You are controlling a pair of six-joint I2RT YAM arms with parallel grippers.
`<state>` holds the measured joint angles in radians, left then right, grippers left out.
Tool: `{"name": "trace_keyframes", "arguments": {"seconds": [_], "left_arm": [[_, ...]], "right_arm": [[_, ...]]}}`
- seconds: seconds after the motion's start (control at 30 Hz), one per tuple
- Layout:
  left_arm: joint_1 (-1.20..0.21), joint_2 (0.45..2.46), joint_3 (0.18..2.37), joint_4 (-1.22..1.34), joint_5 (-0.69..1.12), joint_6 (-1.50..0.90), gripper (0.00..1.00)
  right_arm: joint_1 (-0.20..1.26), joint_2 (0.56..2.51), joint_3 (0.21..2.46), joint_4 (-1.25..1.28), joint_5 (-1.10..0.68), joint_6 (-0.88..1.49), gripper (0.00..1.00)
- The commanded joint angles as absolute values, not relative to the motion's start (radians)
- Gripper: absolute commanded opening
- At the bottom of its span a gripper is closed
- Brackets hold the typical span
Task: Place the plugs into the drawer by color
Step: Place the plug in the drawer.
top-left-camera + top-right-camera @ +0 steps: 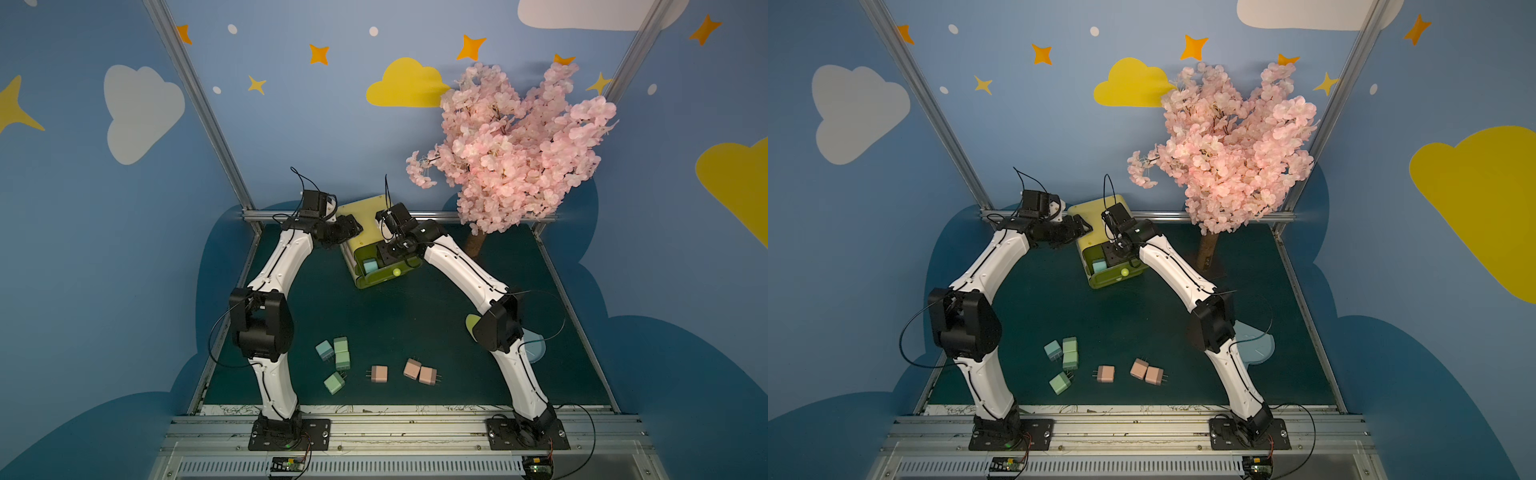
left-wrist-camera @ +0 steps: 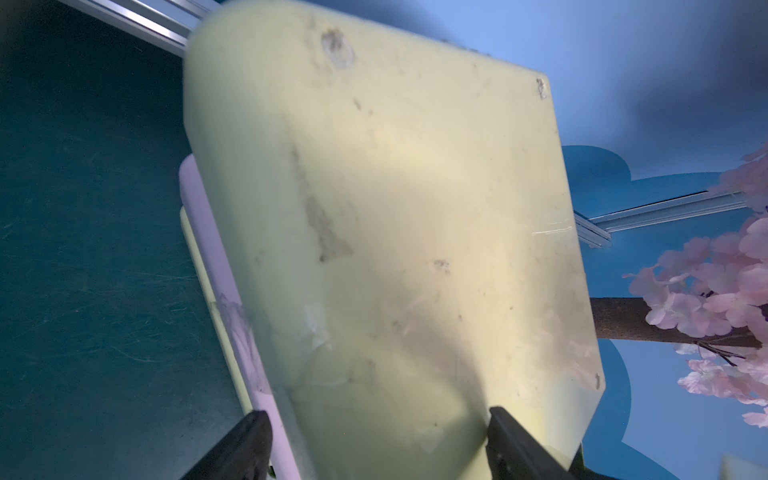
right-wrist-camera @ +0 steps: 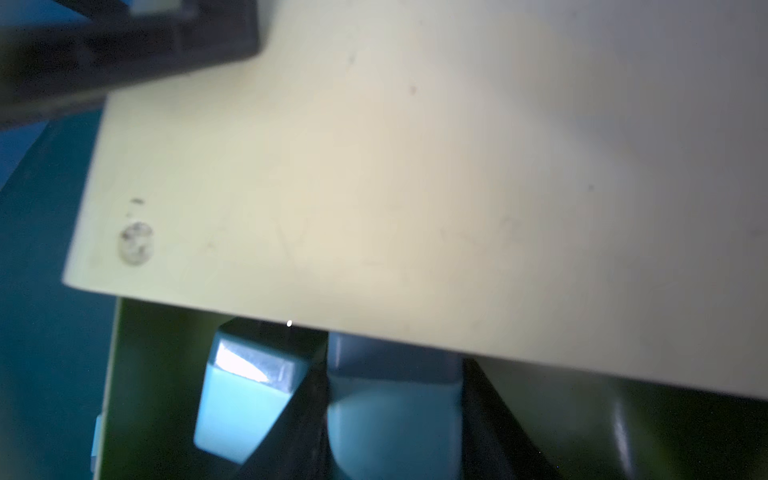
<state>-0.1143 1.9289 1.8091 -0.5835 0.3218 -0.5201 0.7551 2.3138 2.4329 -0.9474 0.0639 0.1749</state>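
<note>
In both top views the yellow-green, round-cornered chest (image 1: 365, 220) stands at the back of the table (image 1: 395, 324). Its top drawer (image 1: 376, 283) is pulled out, and one blue plug (image 1: 369, 265) lies inside. Seven plugs lie on the near side of the table: one loose blue plug (image 1: 324, 350), three green plugs (image 1: 342, 360) and three pink plugs (image 1: 412, 368). All are small rounded cubes with two prongs.

In the left wrist view the left end effector (image 2: 376, 415) has its fingers (image 2: 249, 444) apart, astride the chest's top.

In the right wrist view the right end effector (image 3: 395, 374) is clamped on a held blue plug (image 3: 395, 432) inside the drawer, just beside the first.
</note>
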Motion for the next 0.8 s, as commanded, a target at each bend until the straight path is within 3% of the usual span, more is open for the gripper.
{"name": "trace_keyframes", "arguments": {"seconds": [0.0, 0.2, 0.5, 0.77], "left_arm": [[-0.114, 1.913, 1.795, -0.589, 0.324, -0.508, 0.83], [-0.115, 1.916, 1.796, -0.586, 0.327, -0.511, 0.83], [-0.116, 1.928, 1.820, -0.589, 0.330, -0.512, 0.83], [-0.110, 1.930, 1.825, -0.589, 0.332, -0.511, 0.83]], "right_arm": [[0.746, 2.331, 2.462, -0.960, 0.070, 0.173, 0.45], [0.741, 2.338, 2.467, -0.960, 0.065, 0.171, 0.48], [0.737, 2.304, 2.479, -0.965, 0.056, 0.147, 0.68], [0.757, 2.201, 2.486, -0.951, 0.067, 0.125, 0.70]]}}
